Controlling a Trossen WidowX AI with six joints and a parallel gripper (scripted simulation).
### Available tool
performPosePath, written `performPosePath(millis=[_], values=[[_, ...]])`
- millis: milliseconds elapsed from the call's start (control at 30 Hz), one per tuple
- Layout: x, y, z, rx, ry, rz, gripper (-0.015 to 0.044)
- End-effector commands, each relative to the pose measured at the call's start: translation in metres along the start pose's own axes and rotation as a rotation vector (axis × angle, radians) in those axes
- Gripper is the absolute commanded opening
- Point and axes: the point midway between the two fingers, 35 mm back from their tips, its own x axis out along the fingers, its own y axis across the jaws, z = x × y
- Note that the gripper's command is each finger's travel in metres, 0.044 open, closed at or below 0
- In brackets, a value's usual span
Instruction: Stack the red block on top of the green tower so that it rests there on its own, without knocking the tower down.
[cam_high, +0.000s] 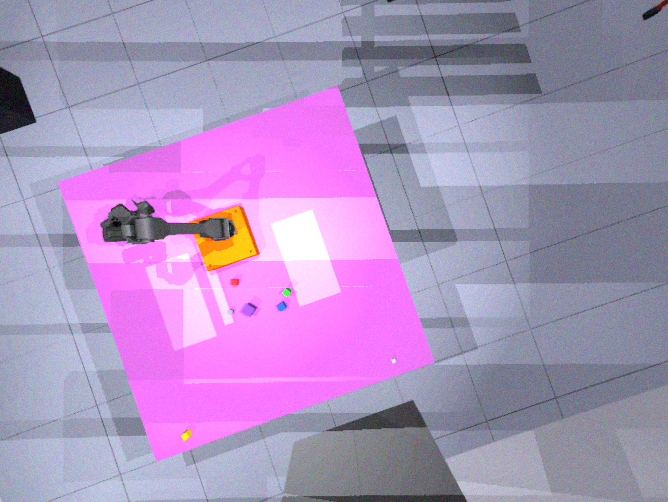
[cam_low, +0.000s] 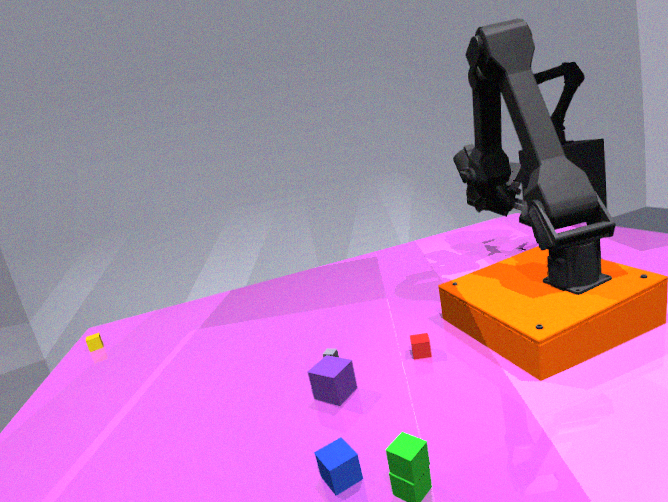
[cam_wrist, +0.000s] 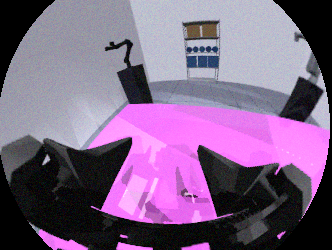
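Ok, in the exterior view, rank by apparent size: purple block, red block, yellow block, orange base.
1. orange base
2. purple block
3. red block
4. yellow block

Red and yellow lie farther from the camera, so true sizes stay unsure.

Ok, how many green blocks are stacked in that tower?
2: the green tower stands near the front edge beside the blue block, an upper block resting on a lower block, whose base is cut off.

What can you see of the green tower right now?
The green tower is two bright green cubes stacked one on the other, a thin dark seam between them, upright and roughly aligned. Its faces look smooth and matte. It stands on the pink table near the front edge of the exterior view, just beside the blue block without touching it. Nothing rests on top, and the open end effector is far off.
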Motion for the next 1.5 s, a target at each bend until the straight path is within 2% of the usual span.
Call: performPosePath(millis=[0,33,400,733,1067,1467], values=[[-0.001,0.001,-0.001,-0.006,0.004,0.004,0.0426],[-0.005,0.005,-0.004,-0.022,0.015,0.015,0.0440],[-0.093,0.061,-0.073,-0.400,0.244,0.257,0.0440],[-0.190,0.074,-0.130,-0.762,0.419,0.485,0.0440],[-0.289,0.049,-0.171,-1.144,0.562,0.715,0.0440],[-0.390,-0.023,-0.188,-1.627,0.696,0.985,0.0440]])
